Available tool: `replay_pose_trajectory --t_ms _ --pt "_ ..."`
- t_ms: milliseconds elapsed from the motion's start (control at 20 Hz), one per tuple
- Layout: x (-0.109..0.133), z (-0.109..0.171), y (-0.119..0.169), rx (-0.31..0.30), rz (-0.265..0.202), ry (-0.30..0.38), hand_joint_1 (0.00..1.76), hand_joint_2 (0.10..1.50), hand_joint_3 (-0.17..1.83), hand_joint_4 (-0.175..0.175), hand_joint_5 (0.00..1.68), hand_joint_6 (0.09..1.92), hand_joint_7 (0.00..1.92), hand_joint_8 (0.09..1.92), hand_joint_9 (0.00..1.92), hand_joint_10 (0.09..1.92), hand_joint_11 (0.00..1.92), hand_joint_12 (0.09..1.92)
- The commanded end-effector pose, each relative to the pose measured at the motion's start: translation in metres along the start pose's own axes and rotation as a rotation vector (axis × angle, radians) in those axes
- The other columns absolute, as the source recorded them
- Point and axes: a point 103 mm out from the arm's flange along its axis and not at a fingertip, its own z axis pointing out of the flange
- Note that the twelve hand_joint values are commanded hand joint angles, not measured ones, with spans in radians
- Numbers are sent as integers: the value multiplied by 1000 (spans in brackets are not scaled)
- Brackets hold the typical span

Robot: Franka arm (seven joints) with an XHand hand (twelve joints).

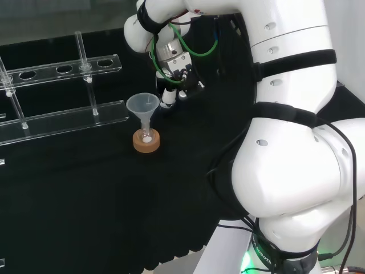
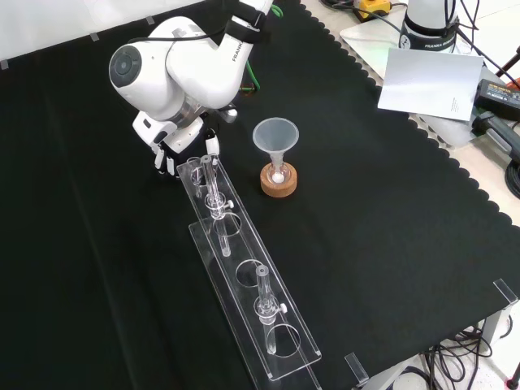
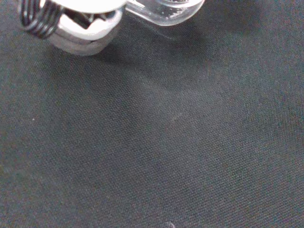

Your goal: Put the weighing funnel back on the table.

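Note:
My hand (image 1: 171,80) hangs low over the black cloth, just right of the big funnel (image 1: 142,105) in the head view, fingers pointing down. In the front view the hand (image 2: 175,145) sits under the arm's white link, at the far end of the clear rack. The wrist view looks closely at the cloth: a white and black finger (image 3: 78,26) shows beside a clear rounded piece, the weighing funnel (image 3: 166,10), which the fingers seem to hold just above the cloth. Whether it touches the cloth, I cannot tell.
The big funnel (image 2: 276,136) stands stem down in a small flask on a cork ring (image 2: 279,182). A long clear rack (image 2: 244,268) with glass tubes runs from the hand toward the front edge. Papers and cables (image 2: 431,81) lie beyond the cloth's scalloped edge.

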Motion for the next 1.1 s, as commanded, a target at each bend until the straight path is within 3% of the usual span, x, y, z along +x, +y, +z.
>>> replay_pose_trajectory --t_ms 50,100,250,350,700,1100 --pt "-2 -1 -2 -13 -20 32 1097 761 491 175 1220 703 591 675 991 253 860 1014" --pt "-3 -1 -3 -20 -24 38 1091 811 397 175 1209 691 577 684 982 257 847 1025" --pt "-4 -2 -5 -31 -35 47 965 772 309 53 996 636 530 692 944 277 813 1044" --pt "-3 -2 -6 -33 -49 50 931 722 355 18 842 654 499 693 911 302 787 1062" --pt "3 -4 -12 -36 -78 49 898 666 417 -7 534 612 433 683 833 345 689 1121" --pt "0 -30 -31 -95 -76 66 872 628 446 -10 413 475 393 681 757 424 627 1171"
